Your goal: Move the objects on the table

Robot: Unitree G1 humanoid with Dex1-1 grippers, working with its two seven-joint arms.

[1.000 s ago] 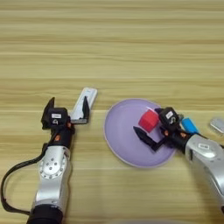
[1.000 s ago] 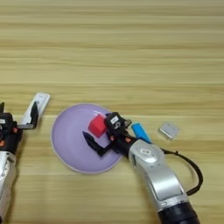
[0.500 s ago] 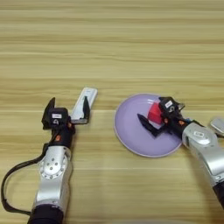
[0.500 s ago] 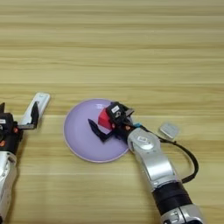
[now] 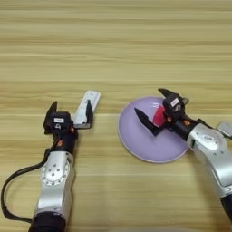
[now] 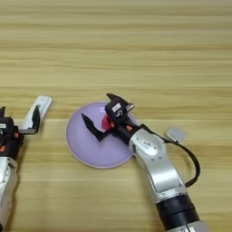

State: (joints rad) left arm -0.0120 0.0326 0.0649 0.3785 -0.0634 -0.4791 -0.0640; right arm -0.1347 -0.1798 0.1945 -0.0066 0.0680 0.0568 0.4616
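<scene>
where the lilac plate (image 5: pixel 152 145) lies on the wooden desk (image 5: pixel 116 50), the right gripper (image 5: pixel 155 110) has its two black fingers spread wide over it, with the red cube (image 5: pixel 159 116) between them, though whether a finger touches it is hard to judge. the left gripper (image 5: pixel 70 115) sits released, fingers apart, beside the near end of the white bar (image 5: pixel 86 106). the silver-grey block (image 6: pixel 175 134) rests right of the plate.

On the wooden bench (image 6: pixel 136 45), the right end effector (image 6: pixel 103 118) hangs over a lilac plate (image 6: pixel 86 152), its fingers spread either side of a red cube (image 6: pixel 107 121). A silver block (image 6: pixel 176 134) lies right of the arm. A white bar (image 6: pixel 37 110) lies at far left beside the left end effector (image 6: pixel 11 131).
</scene>
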